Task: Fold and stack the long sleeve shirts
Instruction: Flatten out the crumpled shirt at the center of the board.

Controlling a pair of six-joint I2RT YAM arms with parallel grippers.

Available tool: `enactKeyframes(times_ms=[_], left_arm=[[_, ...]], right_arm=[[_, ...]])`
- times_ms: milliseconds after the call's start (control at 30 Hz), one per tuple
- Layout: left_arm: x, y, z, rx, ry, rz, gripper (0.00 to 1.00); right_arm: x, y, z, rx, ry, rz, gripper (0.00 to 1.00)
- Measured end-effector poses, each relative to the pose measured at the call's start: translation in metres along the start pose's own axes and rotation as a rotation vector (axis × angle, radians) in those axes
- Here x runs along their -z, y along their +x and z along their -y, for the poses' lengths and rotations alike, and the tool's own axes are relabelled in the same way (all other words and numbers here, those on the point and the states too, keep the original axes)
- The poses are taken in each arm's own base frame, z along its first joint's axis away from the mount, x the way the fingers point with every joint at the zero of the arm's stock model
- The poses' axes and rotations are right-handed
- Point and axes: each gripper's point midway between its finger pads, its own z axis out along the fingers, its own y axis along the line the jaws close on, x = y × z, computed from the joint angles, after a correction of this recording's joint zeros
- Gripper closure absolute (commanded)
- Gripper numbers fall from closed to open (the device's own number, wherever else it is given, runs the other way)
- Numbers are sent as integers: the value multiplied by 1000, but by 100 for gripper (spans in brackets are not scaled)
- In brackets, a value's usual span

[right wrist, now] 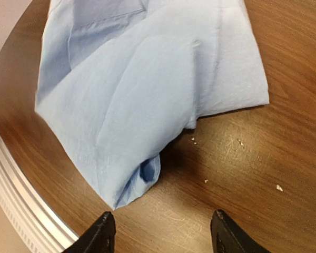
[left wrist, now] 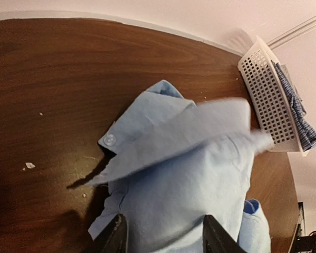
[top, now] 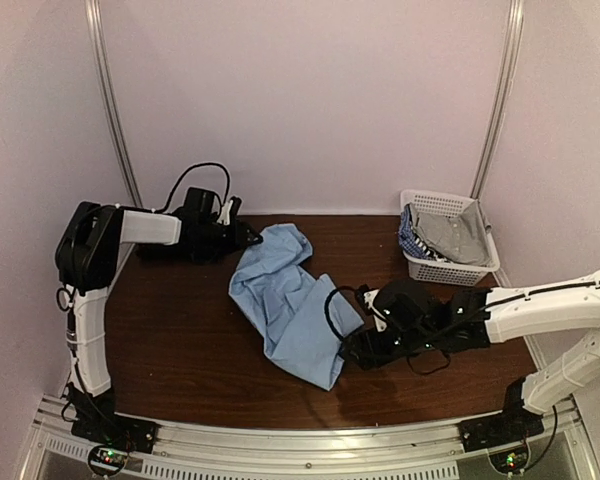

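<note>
One light blue long sleeve shirt (top: 285, 300) lies crumpled in a long heap mid-table, collar end toward the back. My left gripper (top: 250, 236) is at that back end. In the left wrist view its fingers (left wrist: 116, 236) stand apart, open, with a bulge of blue cloth (left wrist: 189, 174) lying between them and a blurred collar flap just beyond. My right gripper (top: 346, 354) is at the shirt's near right corner. It (right wrist: 160, 237) is open over bare wood, and the folded blue corner (right wrist: 147, 79) ends just ahead of the tips, not touching them.
A white lattice basket (top: 435, 270) stands at the back right, holding grey and blue-checked cloth (top: 450, 232). The brown table (top: 180, 340) ends at a metal rail (top: 280, 445) along the front. Small crumbs dot the wood by the right gripper.
</note>
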Motion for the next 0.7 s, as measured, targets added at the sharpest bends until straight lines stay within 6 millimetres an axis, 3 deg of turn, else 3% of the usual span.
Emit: enactKeyframes(times_ms=[133,233,367,500,567,700], left_arm=[[3,-16,1,8,-47,6,35],[21,-33,8,-12,-103,46,34],[58,-39,24,-48,-190,92,32],[80,-20,45,-107,-254,84,25],[73,9,63,-155,-265,29,21],[58,63,69,-231,-333,-96,16]], right_arm=[[4,-18,13,-43,42,40,16],[10,-51,26,-92,65,112,16],[6,-99,40,-101,112,178,17],[-24,-146,41,-58,138,195,18],[-45,-164,44,-33,142,190,18],[-83,-190,64,-9,154,159,18]])
